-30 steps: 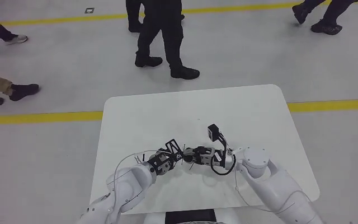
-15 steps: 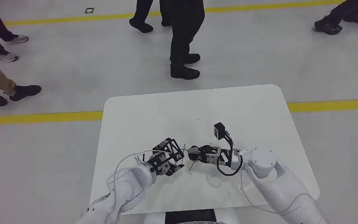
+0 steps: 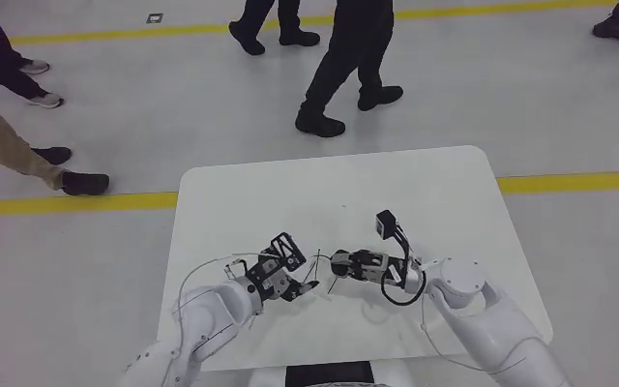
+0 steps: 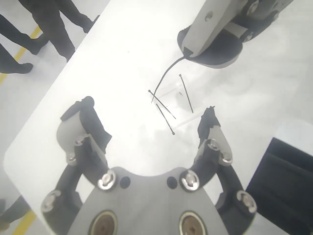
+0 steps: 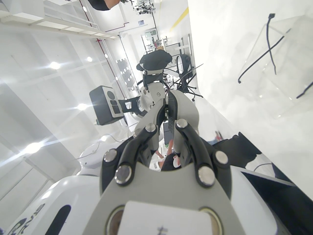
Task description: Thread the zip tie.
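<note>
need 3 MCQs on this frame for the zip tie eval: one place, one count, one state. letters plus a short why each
1. Where do the loose zip ties lie?
A) on the floor
B) on a clear plastic sheet on the white table
C) in a black box

2. How many zip ties lie loose, not counting the held one?
A) one
B) three
C) six

3. What state is the left gripper in?
A) shut on a zip tie
B) shut, empty
C) open, empty

Answers:
1 B: the left wrist view shows them on the clear sheet, on the tabletop.
2 B: three straight black ties lie there, and the right gripper holds a fourth, the curved zip tie.
3 C: its fingers stand wide apart with nothing between them.
</note>
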`<state>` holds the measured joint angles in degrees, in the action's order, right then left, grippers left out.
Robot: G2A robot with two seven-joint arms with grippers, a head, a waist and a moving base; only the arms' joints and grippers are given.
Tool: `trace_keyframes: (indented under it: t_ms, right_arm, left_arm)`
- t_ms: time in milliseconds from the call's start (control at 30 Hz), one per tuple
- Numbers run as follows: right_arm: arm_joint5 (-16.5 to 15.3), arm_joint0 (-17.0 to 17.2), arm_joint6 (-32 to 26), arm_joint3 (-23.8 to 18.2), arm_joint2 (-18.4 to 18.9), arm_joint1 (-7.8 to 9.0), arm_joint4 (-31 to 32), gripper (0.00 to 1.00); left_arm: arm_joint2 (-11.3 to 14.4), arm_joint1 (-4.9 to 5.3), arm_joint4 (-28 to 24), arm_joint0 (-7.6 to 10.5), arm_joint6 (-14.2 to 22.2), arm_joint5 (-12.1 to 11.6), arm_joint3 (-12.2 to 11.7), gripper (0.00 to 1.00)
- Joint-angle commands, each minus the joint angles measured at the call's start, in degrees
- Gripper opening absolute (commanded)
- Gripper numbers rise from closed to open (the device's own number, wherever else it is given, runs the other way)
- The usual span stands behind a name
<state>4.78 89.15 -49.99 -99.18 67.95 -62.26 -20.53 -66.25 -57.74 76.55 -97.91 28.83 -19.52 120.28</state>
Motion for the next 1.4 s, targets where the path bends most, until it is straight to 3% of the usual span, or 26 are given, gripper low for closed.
trace_keyframes:
  t_ms: [0, 133, 200, 233, 533, 633, 767, 867, 1000, 1067, 1300, 1367]
  right_arm:
    - [-1.08, 0.43, -1.02, -0.22, 0.84, 0.26, 0.40, 0.00]
    - [-3.14, 1.05, -3.35, -0.84, 1.84, 0.71, 1.43, 0.00]
    - [-4.00, 1.07, -4.88, -0.95, 1.91, 0.87, 1.78, 0.00]
    - [-4.00, 1.07, -4.88, -0.95, 1.91, 0.87, 1.78, 0.00]
    - [-4.74, 1.37, -3.52, -0.56, 2.23, 0.92, 1.78, 0.00]
    - [-7.46, 2.14, -6.10, -0.01, 3.67, 1.31, 0.86, 0.00]
    - [-10.93, 2.81, -10.03, 1.04, 5.21, 1.73, -1.28, 0.00]
    - [-12.64, 2.72, -12.03, 1.85, 5.59, 1.88, -2.52, 0.00]
    - [-14.61, 1.71, -14.64, 3.00, 4.87, 1.92, -3.82, 0.00]
    - [-14.69, 1.61, -14.68, 3.08, 4.77, 1.91, -3.83, 0.00]
    - [-14.54, 1.51, -13.85, 3.23, 4.27, 1.84, -3.69, 0.00]
    - [-15.85, 0.84, -14.38, 3.66, 3.43, 1.76, -3.48, 0.00]
  left_arm:
    - [-0.83, 1.19, -4.41, -0.33, -1.38, 0.04, -0.23, 1.00]
    - [-0.43, 4.27, -14.45, 0.74, -2.88, 0.04, -1.18, 1.00]
    - [1.50, 6.33, -20.16, 2.79, -2.34, 0.04, -1.49, 1.00]
    - [1.74, 6.94, -20.57, 3.66, -2.20, 0.04, -1.83, 1.00]
    - [1.66, 6.87, -21.71, 3.61, -2.95, 0.49, -2.31, 1.00]
    - [0.22, 6.95, -30.04, 3.54, -6.12, 0.04, -5.11, 1.00]
    - [0.33, 8.27, -40.83, 4.11, -6.84, 0.04, -6.35, 1.00]
    - [1.34, 9.59, -48.20, 5.60, -5.69, 0.04, -6.93, 1.00]
    - [3.82, 11.35, -61.53, 8.94, -1.16, 0.04, -9.29, 1.00]
    - [3.35, 11.82, -60.75, 10.71, 0.07, 0.04, -11.21, 1.00]
    - [3.35, 11.82, -60.75, 10.71, 0.07, 0.04, -11.21, 1.00]
    - [3.99, 11.54, -66.16, 11.07, 0.26, 0.04, -13.00, 1.00]
